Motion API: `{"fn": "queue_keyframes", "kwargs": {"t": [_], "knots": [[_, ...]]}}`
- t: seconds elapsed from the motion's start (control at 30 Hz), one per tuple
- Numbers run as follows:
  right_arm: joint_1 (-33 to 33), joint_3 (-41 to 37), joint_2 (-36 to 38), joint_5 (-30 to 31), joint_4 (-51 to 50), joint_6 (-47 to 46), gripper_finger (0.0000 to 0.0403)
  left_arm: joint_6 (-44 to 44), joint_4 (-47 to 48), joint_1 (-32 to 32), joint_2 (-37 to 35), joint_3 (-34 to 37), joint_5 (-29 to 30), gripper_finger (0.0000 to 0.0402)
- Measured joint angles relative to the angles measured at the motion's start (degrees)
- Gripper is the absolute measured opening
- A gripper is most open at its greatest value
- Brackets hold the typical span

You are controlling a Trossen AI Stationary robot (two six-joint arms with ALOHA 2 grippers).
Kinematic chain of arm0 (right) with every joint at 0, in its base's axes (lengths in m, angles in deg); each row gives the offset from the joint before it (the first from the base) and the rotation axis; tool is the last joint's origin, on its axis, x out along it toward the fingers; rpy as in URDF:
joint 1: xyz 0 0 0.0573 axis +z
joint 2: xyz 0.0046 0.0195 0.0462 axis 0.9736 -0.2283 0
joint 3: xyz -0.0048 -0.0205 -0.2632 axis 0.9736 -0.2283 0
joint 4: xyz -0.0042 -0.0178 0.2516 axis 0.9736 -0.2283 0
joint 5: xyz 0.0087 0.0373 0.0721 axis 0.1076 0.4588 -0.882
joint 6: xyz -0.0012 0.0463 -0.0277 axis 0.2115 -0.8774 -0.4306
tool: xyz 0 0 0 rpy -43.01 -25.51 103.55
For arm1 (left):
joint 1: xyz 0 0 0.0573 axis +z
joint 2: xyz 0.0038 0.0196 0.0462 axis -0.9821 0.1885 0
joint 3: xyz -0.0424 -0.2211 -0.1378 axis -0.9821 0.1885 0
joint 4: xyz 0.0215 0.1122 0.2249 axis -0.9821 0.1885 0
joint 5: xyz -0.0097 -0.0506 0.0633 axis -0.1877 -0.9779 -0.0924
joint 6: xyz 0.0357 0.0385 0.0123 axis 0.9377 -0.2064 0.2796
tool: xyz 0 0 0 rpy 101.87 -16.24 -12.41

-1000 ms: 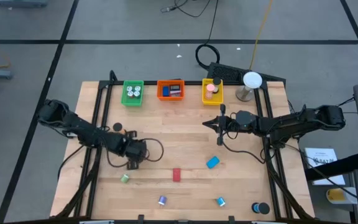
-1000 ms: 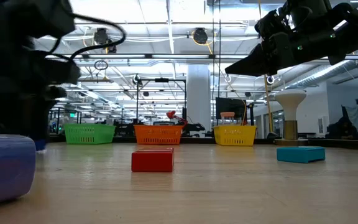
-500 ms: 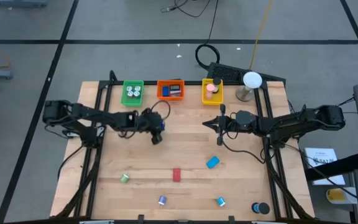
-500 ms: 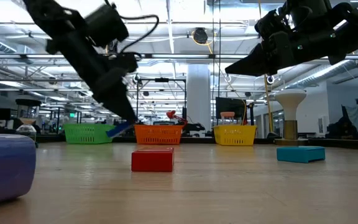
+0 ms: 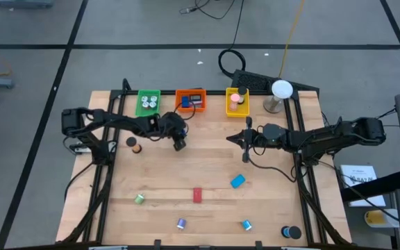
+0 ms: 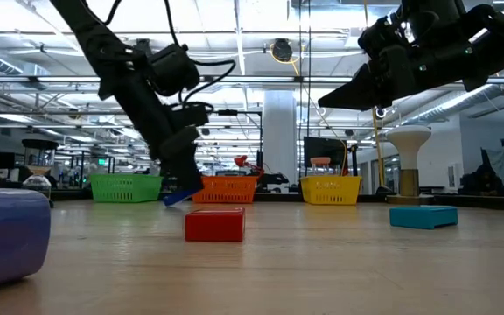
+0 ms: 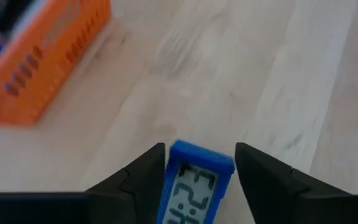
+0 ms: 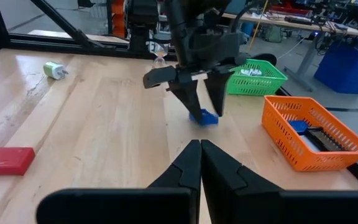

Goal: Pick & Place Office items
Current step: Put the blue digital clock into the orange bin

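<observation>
Left gripper [image 5: 180, 144] near orange tray [image 5: 190, 101], jaws parted, bracketing blue timer [image 7: 194, 186]; grip uncertain. Right gripper [image 5: 247, 141] closed, empty, idle mid-worktop. Sorted: several items in trays. Remaining: red block [image 5: 197, 195], blue block [image 5: 237, 181], small rolls near front edge.

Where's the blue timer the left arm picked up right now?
The blue timer sits between the left gripper fingers, low over the table just in front of the orange tray.
</observation>
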Motion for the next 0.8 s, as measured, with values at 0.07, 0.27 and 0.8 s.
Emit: {"fn": "queue_keyframes", "kwargs": {"t": [0.07, 0.27, 0.8], "knots": [[0.0, 0.0, 0.0, 0.0, 0.0, -0.5, 0.0004, 1.5, 2.2, 0.0, -0.2, -1.4, 0.0, 0.0219], [0.0, 0.0, 0.0, 0.0, 0.1, -0.5, 0.0004, 5.2, 9.3, 0.0, -0.3, -3.5, 0.4, 0.0262], [0.0, 0.0, 0.0, 0.0, 0.1, -0.5, 0.0004, 14.2, 9.7, 2.4, 1.4, -3.3, -4.9, 0.0253]]}}
